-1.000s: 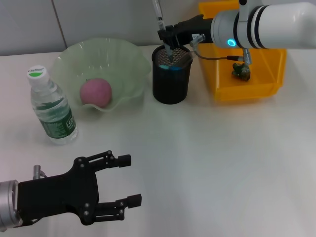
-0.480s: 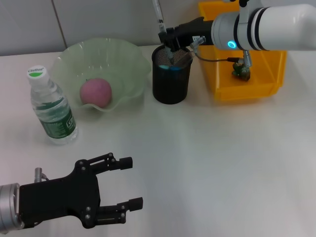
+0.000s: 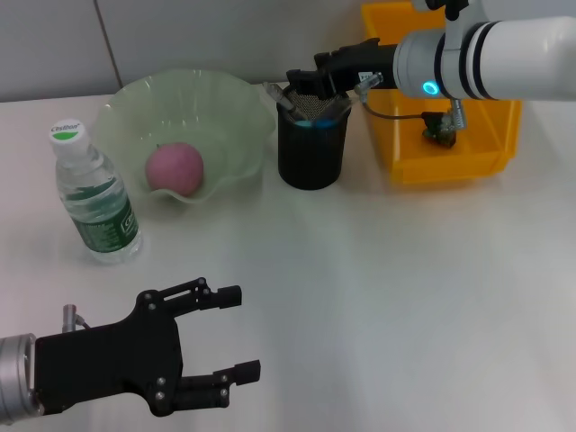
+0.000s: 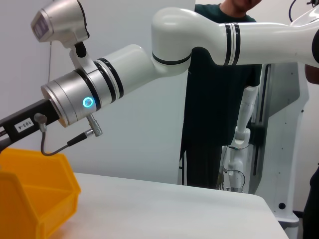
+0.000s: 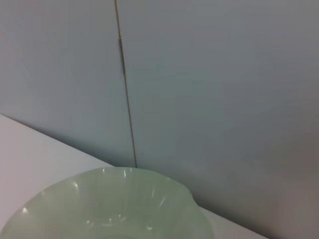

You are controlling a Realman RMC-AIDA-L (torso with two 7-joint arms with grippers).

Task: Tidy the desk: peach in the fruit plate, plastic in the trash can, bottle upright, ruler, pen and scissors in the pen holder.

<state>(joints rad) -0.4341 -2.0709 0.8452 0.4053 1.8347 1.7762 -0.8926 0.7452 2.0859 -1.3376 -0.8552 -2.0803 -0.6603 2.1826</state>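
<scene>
My right gripper (image 3: 299, 83) hovers open just above the rim of the black mesh pen holder (image 3: 311, 153). A clear pen (image 3: 281, 97) leans inside the holder against its left rim. Something blue shows through the mesh; the ruler and scissors are hidden. The pink peach (image 3: 175, 167) lies in the pale green fruit plate (image 3: 236, 108). The bottle (image 3: 94, 198) stands upright to the plate's left. A small dark green piece (image 3: 441, 130) lies in the yellow bin (image 3: 450, 166). My left gripper (image 3: 234, 333) rests open at the near left, holding nothing.
The plate's rim (image 5: 109, 209) fills the bottom of the right wrist view, with a grey wall behind. A corner of the yellow bin (image 4: 35, 194) and a person standing beyond the table show in the left wrist view.
The pen, held upright over the holder before, has dropped in and tilted against the left rim. My right gripper let go and drew back slightly to the right. The left arm barely moved.
</scene>
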